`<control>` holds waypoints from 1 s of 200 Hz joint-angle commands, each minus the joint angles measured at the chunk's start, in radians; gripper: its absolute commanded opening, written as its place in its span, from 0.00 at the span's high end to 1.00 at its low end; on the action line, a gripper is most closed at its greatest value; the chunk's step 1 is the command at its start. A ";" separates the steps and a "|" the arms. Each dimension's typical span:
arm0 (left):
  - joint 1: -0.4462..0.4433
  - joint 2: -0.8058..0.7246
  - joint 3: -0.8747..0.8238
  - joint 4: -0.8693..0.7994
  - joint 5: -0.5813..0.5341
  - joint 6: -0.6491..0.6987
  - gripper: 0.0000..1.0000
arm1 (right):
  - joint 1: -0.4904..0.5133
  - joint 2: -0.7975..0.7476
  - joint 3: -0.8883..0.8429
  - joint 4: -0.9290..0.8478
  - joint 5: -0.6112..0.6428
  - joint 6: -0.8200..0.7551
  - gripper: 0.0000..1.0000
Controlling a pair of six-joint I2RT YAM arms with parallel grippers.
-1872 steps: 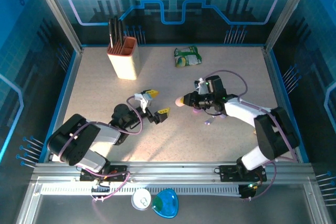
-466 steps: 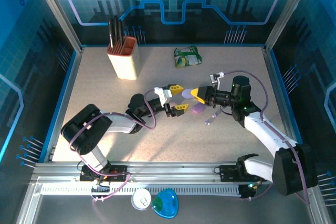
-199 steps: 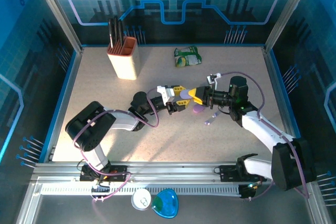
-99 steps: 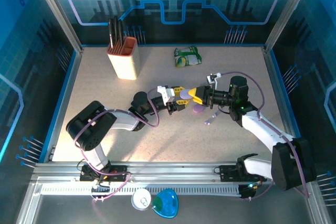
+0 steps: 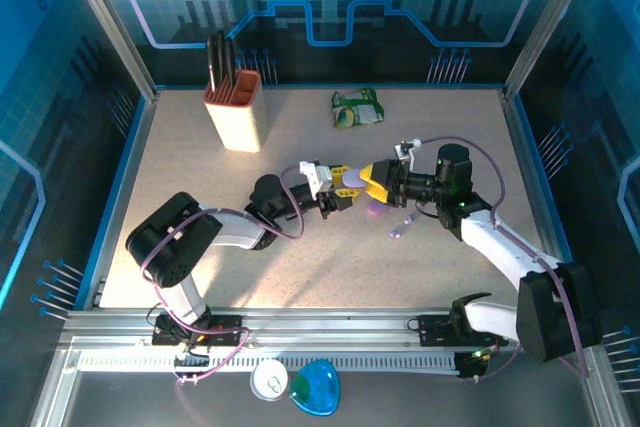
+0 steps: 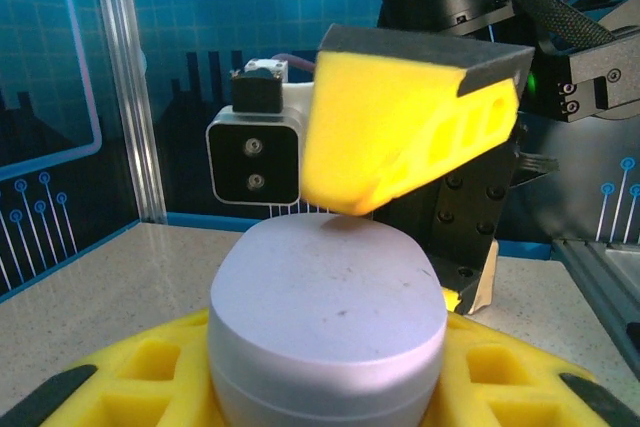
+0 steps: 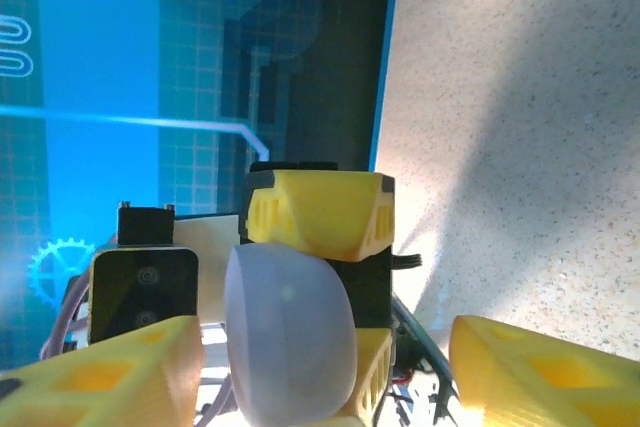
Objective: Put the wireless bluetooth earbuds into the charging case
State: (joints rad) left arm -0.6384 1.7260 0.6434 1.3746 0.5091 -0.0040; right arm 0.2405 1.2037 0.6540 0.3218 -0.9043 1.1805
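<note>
Now my left pincer is closed on the lilac charging case. Its two yellow pads press the case from both sides. The case sits snug between them, with its round top poking out. It is up in the air above the table, not lying on it.

My right pincer is open. Its yellow fingers stand wide apart, and the case is in the gap between them. In the left wrist view, one of those fingers hangs just over the top of the case. It is so close that I cannot tell if it touches.

The two pincers meet nose to nose. I think this is a pass from one to the other. One pincer holds tight so the other can let go, and the case does not drop.

A thin line runs round the case, and the lid looks shut. With the left pincer holding the body, I think the right one is free to lift the lid.

The earbuds are not in the case yet. These tiny bits lie on the table, down below my right pincer and a little nearer to its base. They are too small for me to see which way up they are. A pink rounded thing lies on the table right under the pincers. I cannot tell what it is.
</note>
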 commanded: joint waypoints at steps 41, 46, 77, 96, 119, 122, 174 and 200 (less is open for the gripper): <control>0.050 -0.095 -0.077 0.027 0.120 -0.249 0.72 | 0.069 -0.178 0.201 -0.584 0.358 -0.918 0.19; 0.051 -0.103 -0.086 0.027 0.129 -0.252 0.72 | 0.078 -0.190 0.198 -0.576 0.371 -0.963 0.19; 0.056 -0.151 -0.127 0.028 0.141 -0.254 0.72 | 0.156 -0.230 0.198 -0.549 0.440 -1.119 0.17; 0.055 -0.164 -0.129 0.027 0.153 -0.263 0.72 | 0.192 -0.223 0.205 -0.535 0.481 -1.157 0.17; 0.056 -0.160 -0.119 0.027 0.171 -0.275 0.72 | 0.229 -0.200 0.210 -0.514 0.513 -1.175 0.17; 0.056 -0.159 -0.118 0.027 0.172 -0.275 0.72 | 0.232 -0.196 0.211 -0.511 0.517 -1.175 0.17; 0.056 -0.159 -0.117 0.027 0.189 -0.262 0.73 | 0.254 -0.165 0.219 -0.482 0.581 -1.160 0.18; 0.056 -0.155 -0.125 0.027 0.195 -0.242 0.73 | 0.248 -0.173 0.214 -0.452 0.623 -1.110 0.19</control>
State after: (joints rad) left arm -0.5789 1.5845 0.5236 1.3663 0.6514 -0.2634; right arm 0.4862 1.0370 0.8463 -0.1711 -0.3672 0.0444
